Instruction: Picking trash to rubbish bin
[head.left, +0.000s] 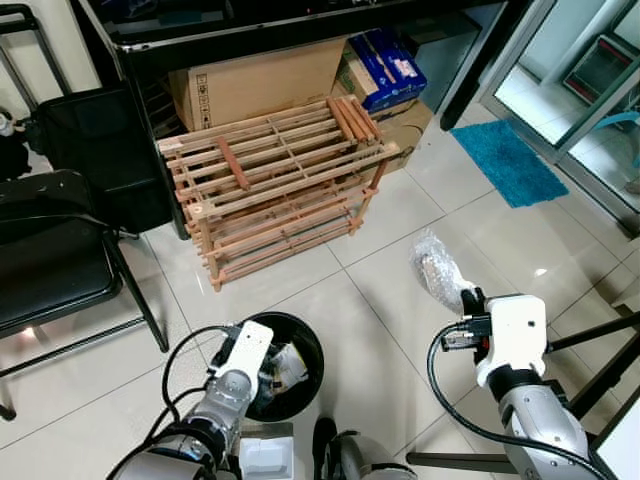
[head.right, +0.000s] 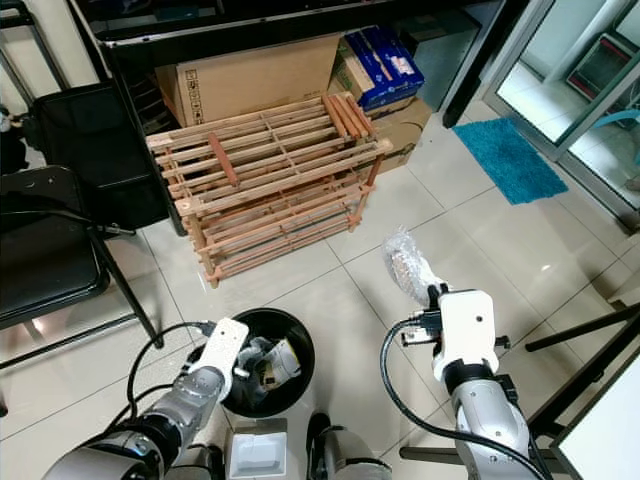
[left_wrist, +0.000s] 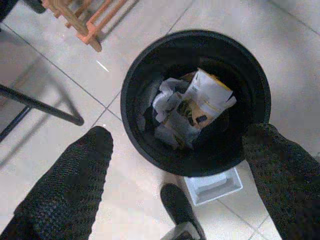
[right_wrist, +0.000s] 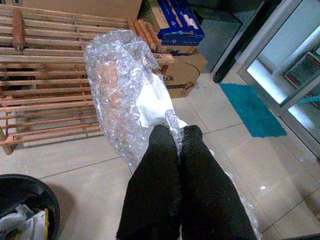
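Pale floor tiles run across the room, with a slatted wooden shoe rack lying at the upper middle of the head view, cardboard boxes behind it, a black chair at the left edge and a teal mat at the upper right.

My right gripper has its two black fingers pressed together on a wad of bubble wrap, pinching its lower end so the bundle stands up ahead of the fingertips. In the head view the bundle hangs above the tiles at centre right, well apart from the black rubbish bin at the lower middle.

My left gripper hovers just over the bin with its fingers spread wide and nothing between them. Crumpled paper and packaging already lie inside. Something white with a white box-shaped part sits just beside the bin, though I cannot make out what it is.

I judge this to be the carrying step: the trash is held, not yet dropped. Next I should swing the right arm leftward until the bundle is over the bin's mouth, then part the fingers. The wrap is light and bulky, so it may catch on the rim.
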